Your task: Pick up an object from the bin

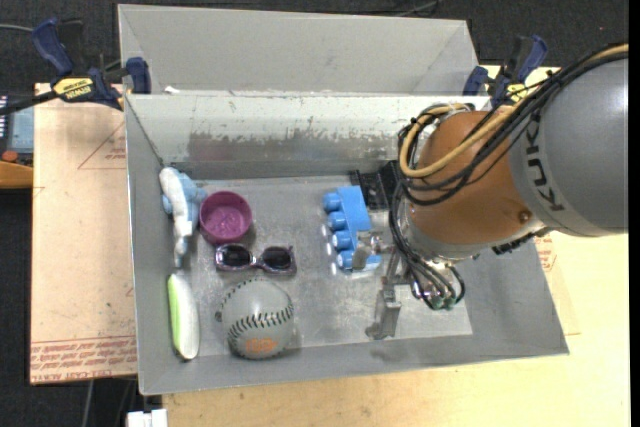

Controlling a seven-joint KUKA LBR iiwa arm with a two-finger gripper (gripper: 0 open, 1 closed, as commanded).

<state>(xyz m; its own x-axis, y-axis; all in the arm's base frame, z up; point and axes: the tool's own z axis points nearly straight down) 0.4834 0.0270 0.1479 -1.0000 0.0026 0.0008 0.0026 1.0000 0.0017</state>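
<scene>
Jaws sit low over the bin (pixel 300 130) floor; I cannot tell whether they stand apart or together. Blue block toy (pixel 345 220) lies just beside them. Sunglasses (pixel 255 260) and baseball (pixel 258 315) lie farther off.

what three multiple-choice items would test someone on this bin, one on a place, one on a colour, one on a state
1. Where is the ball?
A. by the far wall
B. front left, just below the sunglasses
C. in the right corner

2. What colour is the blocky toy beside the gripper?
A. red
B. yellow
C. blue

3. How does the cup stand?
A. mouth up
B. on its side
C. mouth down

Answers:
1 B, the ball lies in the left half, nearer the front rim than the sunglasses.
2 C, all of the toy's blocks are blue.
3 A, the cup's round open inside faces the camera.
</scene>
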